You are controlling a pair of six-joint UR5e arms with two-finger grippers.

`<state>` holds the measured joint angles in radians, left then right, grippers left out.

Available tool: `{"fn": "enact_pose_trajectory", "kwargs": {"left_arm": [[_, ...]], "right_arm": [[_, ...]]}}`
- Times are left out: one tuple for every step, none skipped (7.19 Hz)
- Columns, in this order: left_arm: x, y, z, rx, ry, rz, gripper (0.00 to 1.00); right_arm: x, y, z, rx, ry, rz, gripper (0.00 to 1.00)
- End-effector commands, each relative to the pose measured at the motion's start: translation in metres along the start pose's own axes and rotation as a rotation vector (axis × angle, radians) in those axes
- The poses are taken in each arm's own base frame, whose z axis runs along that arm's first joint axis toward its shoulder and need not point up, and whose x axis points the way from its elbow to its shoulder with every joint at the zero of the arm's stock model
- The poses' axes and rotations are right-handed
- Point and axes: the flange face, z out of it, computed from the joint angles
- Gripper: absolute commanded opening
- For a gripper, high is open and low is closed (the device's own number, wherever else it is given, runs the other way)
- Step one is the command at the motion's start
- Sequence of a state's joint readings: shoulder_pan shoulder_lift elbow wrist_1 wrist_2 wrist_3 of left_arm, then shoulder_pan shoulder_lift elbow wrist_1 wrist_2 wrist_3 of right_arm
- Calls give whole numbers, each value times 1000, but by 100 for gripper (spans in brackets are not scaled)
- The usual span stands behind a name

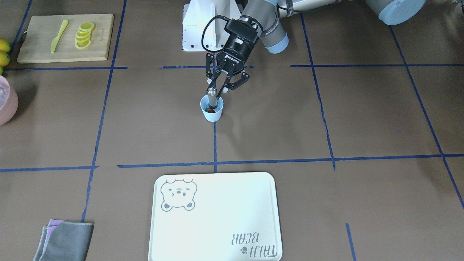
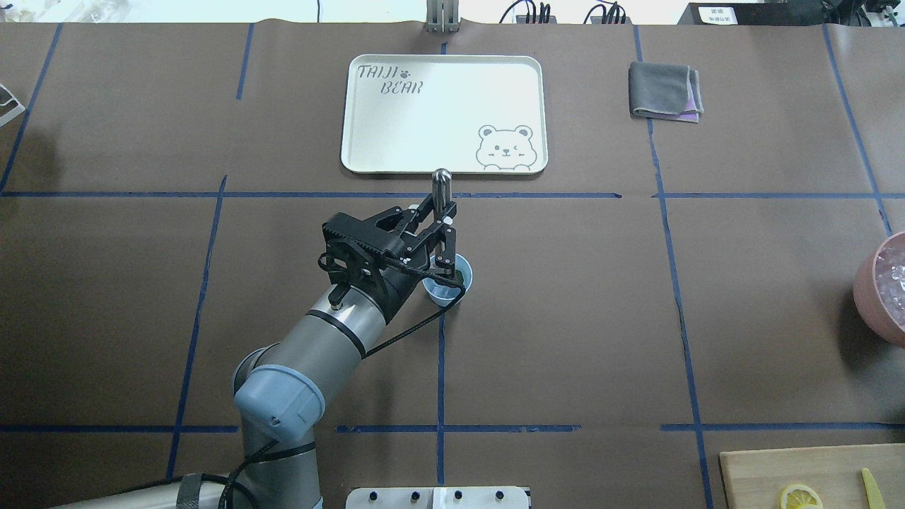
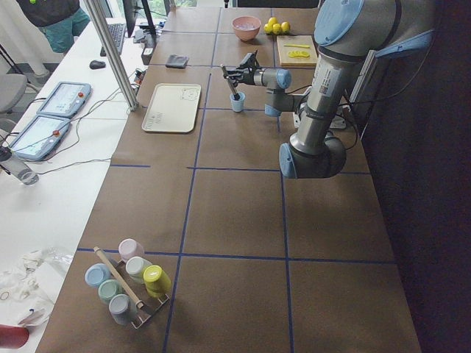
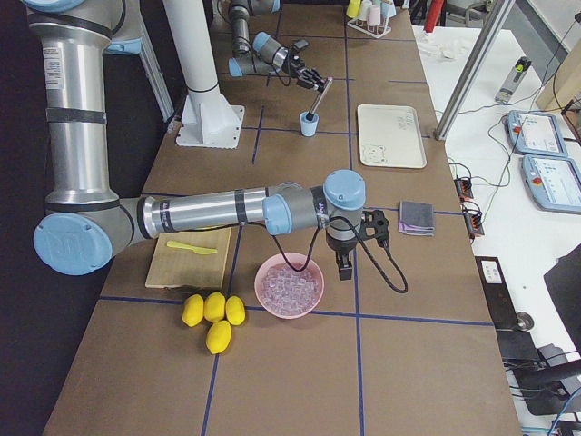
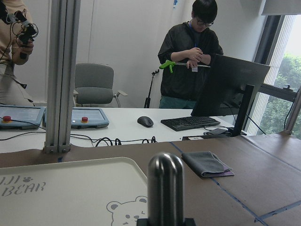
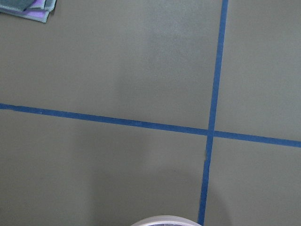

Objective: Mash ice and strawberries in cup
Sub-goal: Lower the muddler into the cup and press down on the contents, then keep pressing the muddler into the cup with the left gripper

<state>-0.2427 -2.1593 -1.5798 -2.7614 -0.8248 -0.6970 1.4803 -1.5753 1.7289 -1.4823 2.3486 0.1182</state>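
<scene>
- As seen from across the bench, the left tool hangs tilted over the cup in the upper centre of the frame, its jaws closed narrow on a steel muddler.
- Muddler's lower end sits inside the cup's mouth; its rounded top stands clear of the jaws.
- Strawberry shows as a red spot inside the cup, at the muddler's foot, toward the frame's left; contact cannot be judged.
- Cup stands upright on a blue tape line, directly beneath the left tool and well apart from the tray at lower centre.
- Ice shows as clear cubes in the pink bowl, lower centre of the right-side frame; inside the cup it cannot be made out.
- Right tool hangs just beside that bowl; wide or narrow cannot be told.
</scene>
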Motion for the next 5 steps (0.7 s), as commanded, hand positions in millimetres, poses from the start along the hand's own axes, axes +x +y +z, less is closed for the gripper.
{"fn": "enact_pose_trajectory", "kwargs": {"left_arm": [[0,5,0,-6,-2,3,0],[-1,8,1,-10,-6,8,0],[-1,9,1,-11,-6,9,0],[-1,9,1,-11,-6,9,0],[0,11,1,-15,-6,11,0]], "right_arm": [[1,0,1,-1,0,1,100],[1,0,1,-1,0,1,100],[1,0,1,-1,0,1,100],[1,1,1,-2,0,2,100],[1,1,1,-2,0,2,100]]}}
